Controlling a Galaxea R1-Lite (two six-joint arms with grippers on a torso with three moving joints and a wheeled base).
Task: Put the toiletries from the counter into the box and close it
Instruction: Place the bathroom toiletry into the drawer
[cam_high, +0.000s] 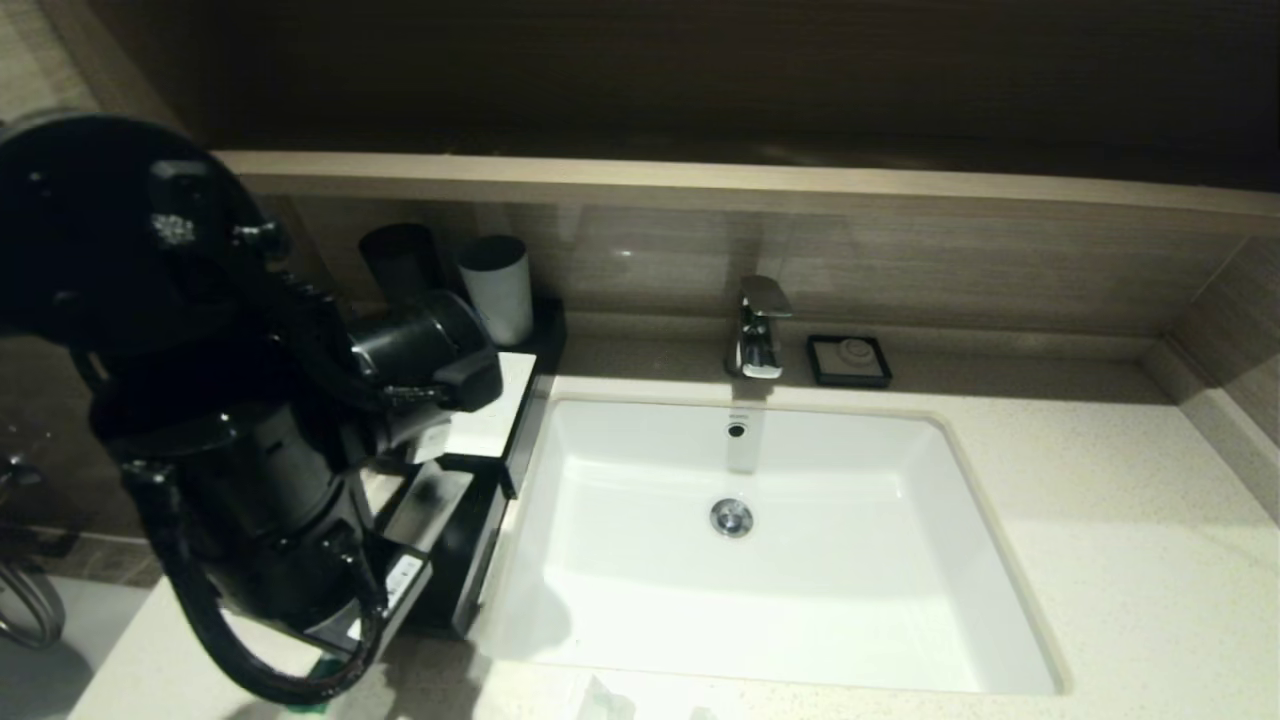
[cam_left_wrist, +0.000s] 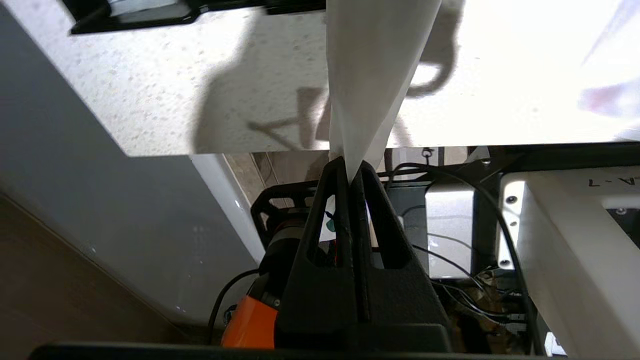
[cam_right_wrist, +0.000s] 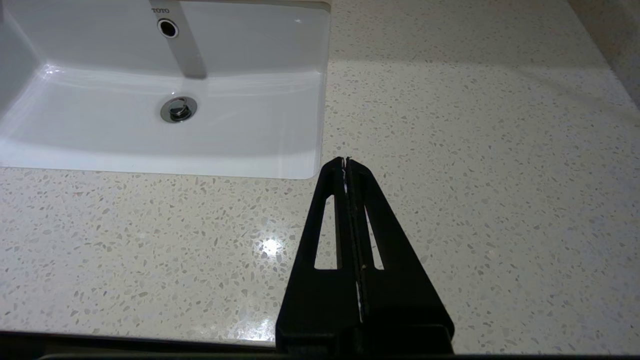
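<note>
1 white packet (cam_left_wrist: 372, 75), top cut off, is pinched by left gripper (cam_left_wrist: 350, 162) fingers.

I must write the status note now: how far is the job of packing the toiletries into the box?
Done: the box has its drawer pulled open. In hand: the left tool pinches a white packet above the counter. Left: packets remain on the counter's front edge; the drawer is not shut. The right tool idles, shut.
</note>
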